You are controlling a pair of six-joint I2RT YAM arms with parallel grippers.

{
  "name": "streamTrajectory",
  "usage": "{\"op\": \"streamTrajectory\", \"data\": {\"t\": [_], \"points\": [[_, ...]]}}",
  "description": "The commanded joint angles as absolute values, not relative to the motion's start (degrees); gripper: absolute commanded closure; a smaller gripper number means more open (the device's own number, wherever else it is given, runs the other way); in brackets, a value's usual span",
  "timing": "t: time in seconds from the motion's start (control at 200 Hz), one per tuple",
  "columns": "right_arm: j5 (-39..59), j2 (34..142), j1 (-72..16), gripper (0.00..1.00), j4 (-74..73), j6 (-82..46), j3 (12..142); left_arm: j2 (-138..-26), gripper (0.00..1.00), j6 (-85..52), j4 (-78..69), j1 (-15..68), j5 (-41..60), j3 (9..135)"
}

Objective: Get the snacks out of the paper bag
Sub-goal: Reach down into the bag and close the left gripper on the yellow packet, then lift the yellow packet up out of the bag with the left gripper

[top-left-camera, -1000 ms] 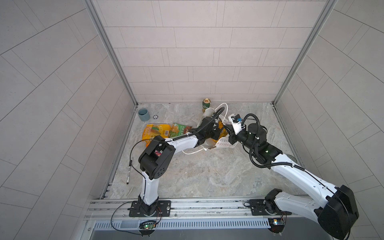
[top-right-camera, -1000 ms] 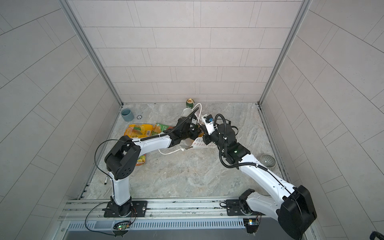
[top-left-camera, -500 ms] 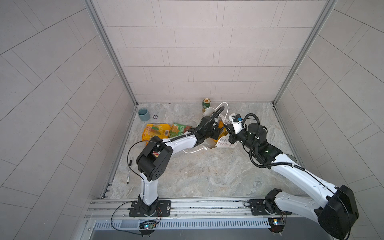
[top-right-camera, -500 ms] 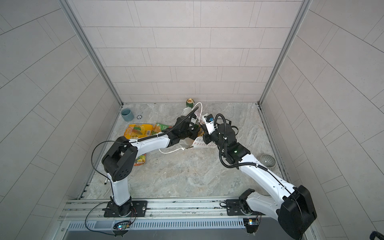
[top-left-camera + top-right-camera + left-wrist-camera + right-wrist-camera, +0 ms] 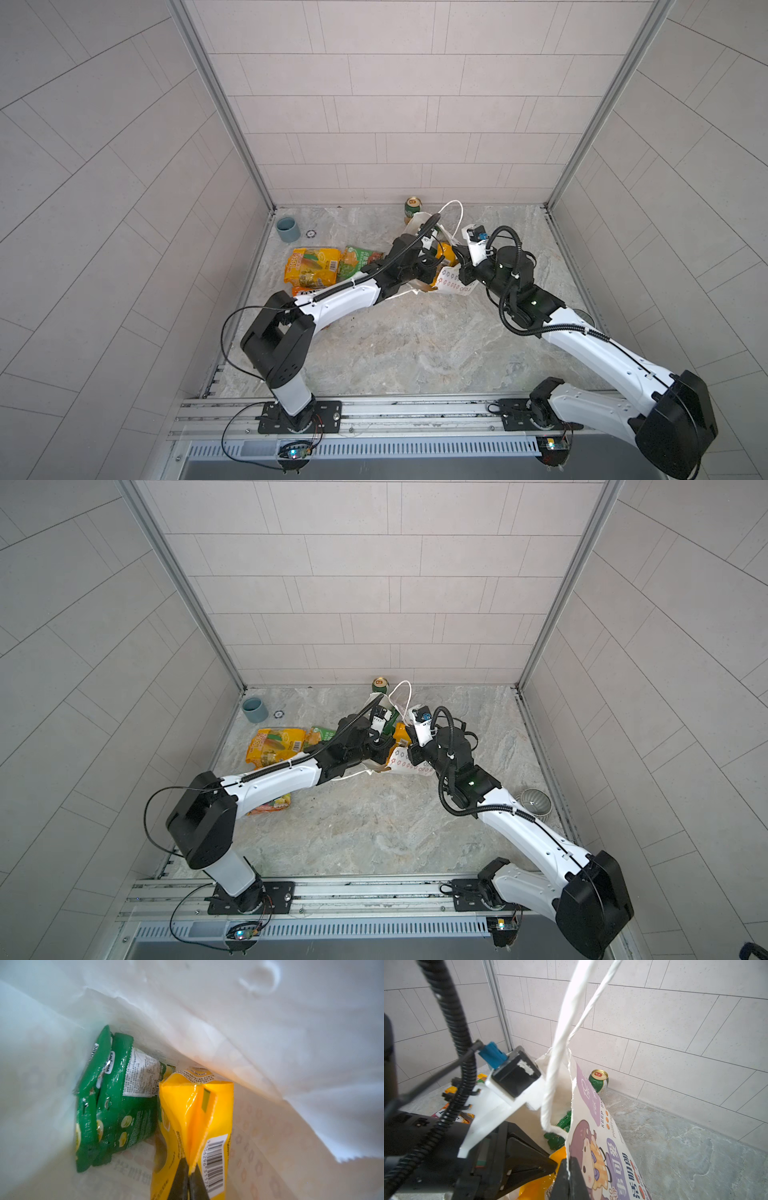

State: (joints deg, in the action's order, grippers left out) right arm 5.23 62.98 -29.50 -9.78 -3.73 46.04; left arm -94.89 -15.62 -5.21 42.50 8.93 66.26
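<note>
Found left tool [image 5: 188, 1165] clamped on back seam of glossy yellow plastic packet [image 5: 195, 1109] inside tall white paper bag [image 5: 593, 1142]; right tool [image 5: 568, 1167] pinched on bag rim. Judged slow, straight pull through mouth best, seam grip liable to slip.

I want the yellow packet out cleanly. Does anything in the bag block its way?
Nothing visible does. The left tool is shut on the yellow packet; the green packet lies beside it, deeper in; the right tool grips the rim of the paper bag.
</note>
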Motion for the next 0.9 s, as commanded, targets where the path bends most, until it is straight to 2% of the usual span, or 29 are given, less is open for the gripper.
{"op": "streamTrajectory", "data": {"t": [0.0, 0.395, 0.896], "points": [[4.0, 61.8, -29.0, 1.00, -10.0, -4.8, 45.7, -90.2, 1.00, -15.9, -7.9, 42.6, 7.1, 65.5], [4.1, 61.8, -28.9, 1.00, -10.3, -5.0, 45.6, -83.6, 1.00, -15.5, -4.5, 42.5, 3.4, 65.3], [3.5, 61.0, -28.6, 1.00, -10.3, -4.9, 45.3, -78.5, 1.00, -13.9, 2.0, 39.8, 3.9, 69.2]]}}
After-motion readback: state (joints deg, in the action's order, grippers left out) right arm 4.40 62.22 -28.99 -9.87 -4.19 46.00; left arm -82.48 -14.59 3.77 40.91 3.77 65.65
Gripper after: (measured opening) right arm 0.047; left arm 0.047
